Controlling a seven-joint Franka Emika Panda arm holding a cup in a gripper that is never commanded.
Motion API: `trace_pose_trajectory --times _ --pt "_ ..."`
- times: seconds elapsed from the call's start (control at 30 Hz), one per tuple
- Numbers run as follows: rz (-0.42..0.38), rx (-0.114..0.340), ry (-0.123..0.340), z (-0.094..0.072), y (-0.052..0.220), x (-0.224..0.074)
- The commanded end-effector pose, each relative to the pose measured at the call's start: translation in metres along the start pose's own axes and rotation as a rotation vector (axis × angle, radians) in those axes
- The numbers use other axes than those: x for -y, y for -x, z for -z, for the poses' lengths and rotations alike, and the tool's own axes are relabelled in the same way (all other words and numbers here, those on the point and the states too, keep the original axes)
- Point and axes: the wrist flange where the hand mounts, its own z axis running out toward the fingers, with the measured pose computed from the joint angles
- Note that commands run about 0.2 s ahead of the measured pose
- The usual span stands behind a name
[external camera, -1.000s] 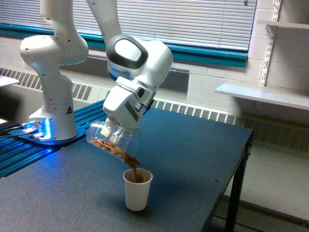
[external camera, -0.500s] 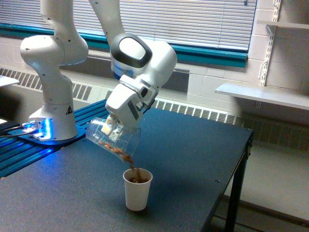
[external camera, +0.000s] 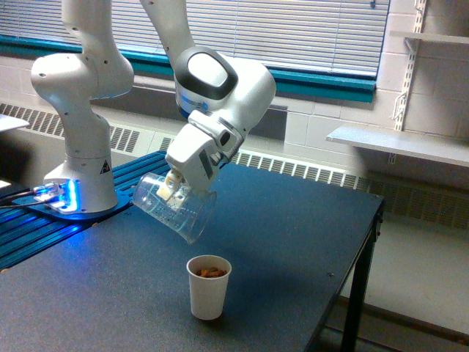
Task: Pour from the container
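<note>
A robot arm's gripper (external camera: 178, 192) clamps a clear plastic container (external camera: 173, 207), tipped mouth-down toward the exterior view's right above a dark table (external camera: 293, 242). Just below stands a white paper cup (external camera: 208, 287) holding brown pieces.

Clear container (external camera: 174, 207), white paper cup (external camera: 208, 287) with brown contents, dark table (external camera: 293, 242)

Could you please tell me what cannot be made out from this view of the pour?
- Gripper fingers: exterior view, mostly hidden behind the hand body and the tilted container.
- How full the paper cup is: only brown contents at the rim show.
- Table near edge: cut off by the frame's bottom.
</note>
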Motion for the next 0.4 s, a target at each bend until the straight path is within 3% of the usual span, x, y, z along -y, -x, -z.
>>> trace_pose_trajectory --times 0.03,0.4 --pt "0.041 0.010 0.001 0.0005 -0.0018 0.0022" --pt "0.034 0.030 -0.017 -0.0011 -0.0026 -0.0011"
